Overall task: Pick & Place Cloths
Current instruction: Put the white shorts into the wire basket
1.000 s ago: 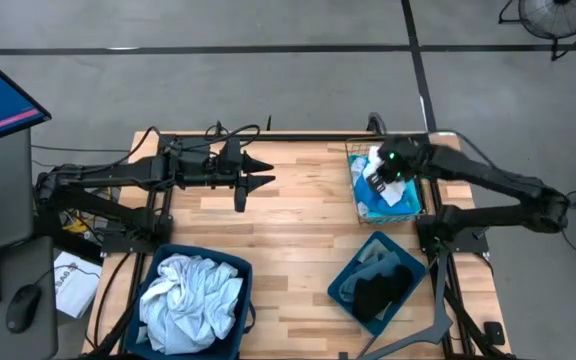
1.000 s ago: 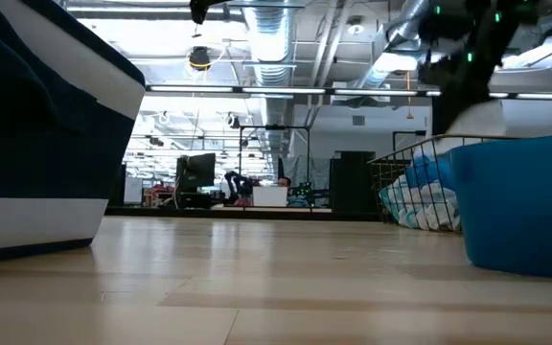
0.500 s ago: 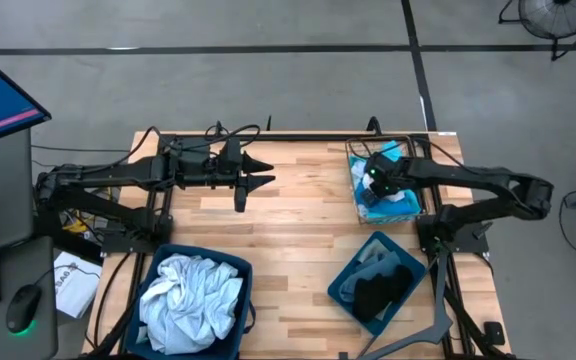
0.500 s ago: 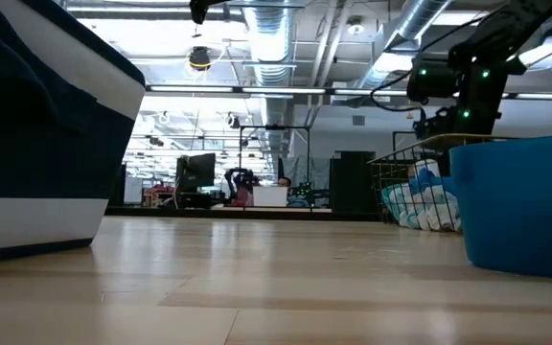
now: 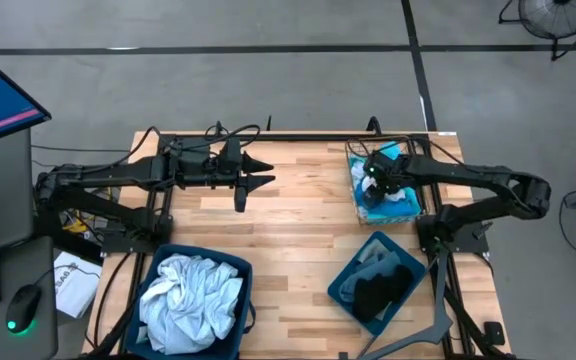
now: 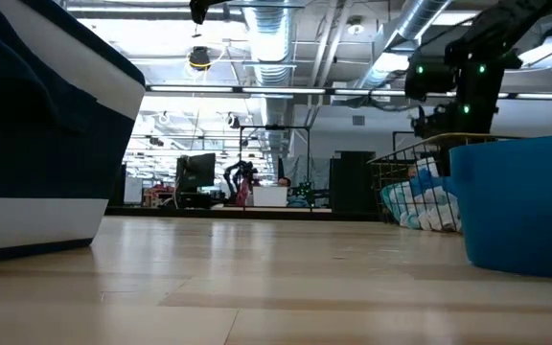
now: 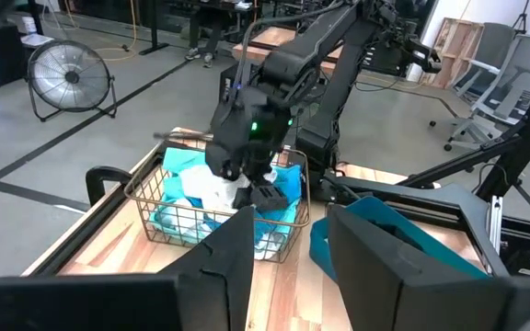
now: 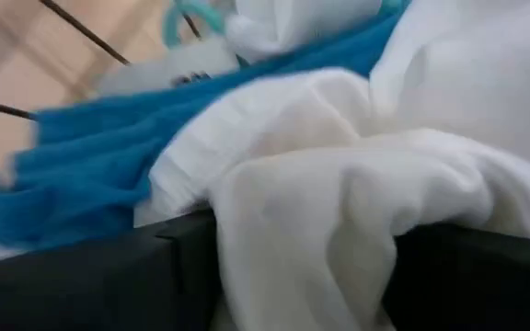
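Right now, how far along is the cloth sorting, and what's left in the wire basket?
Done: pale cloths fill the left bin; dark ones lie in the right bin. In hand: the right gripper is down in the wire basket, jaws astride a white cloth. The left gripper waits over the table. Left: blue and turquoise cloths in the basket.

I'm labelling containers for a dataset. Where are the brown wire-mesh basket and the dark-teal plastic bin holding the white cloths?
brown wire-mesh basket (image 7: 212, 224): left wrist view, on its front mesh wall.
dark-teal plastic bin (image 5: 164, 255): high view, on its far rim.
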Robot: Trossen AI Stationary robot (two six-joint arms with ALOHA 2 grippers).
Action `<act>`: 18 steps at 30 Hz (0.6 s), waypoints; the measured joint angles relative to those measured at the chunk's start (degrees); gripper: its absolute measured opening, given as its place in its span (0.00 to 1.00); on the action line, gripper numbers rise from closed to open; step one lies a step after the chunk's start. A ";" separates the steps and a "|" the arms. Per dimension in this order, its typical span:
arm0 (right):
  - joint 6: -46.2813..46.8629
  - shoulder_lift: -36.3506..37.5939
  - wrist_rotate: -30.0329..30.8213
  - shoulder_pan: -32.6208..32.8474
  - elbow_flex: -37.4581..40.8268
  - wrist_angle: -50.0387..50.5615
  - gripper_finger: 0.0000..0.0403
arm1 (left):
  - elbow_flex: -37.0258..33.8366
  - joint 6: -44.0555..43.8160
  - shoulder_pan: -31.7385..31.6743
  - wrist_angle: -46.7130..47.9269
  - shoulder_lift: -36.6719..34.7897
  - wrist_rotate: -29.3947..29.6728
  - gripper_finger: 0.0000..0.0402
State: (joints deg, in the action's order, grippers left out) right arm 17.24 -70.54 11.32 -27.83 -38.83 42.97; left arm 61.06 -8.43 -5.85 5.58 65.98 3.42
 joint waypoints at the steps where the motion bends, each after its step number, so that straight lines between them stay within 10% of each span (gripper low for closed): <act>1: -0.65 0.78 -0.26 0.01 -0.76 0.56 0.55 | 0.00 0.00 0.00 0.00 0.00 0.00 0.30; 18: -4.61 10.48 -4.02 0.01 -15.33 12.69 0.64 | -0.09 0.42 0.00 0.00 -2.49 -0.02 0.30</act>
State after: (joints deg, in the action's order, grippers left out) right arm 12.62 -60.06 7.30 -27.81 -54.16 55.66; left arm 60.97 -8.01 -5.85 5.59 63.48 3.40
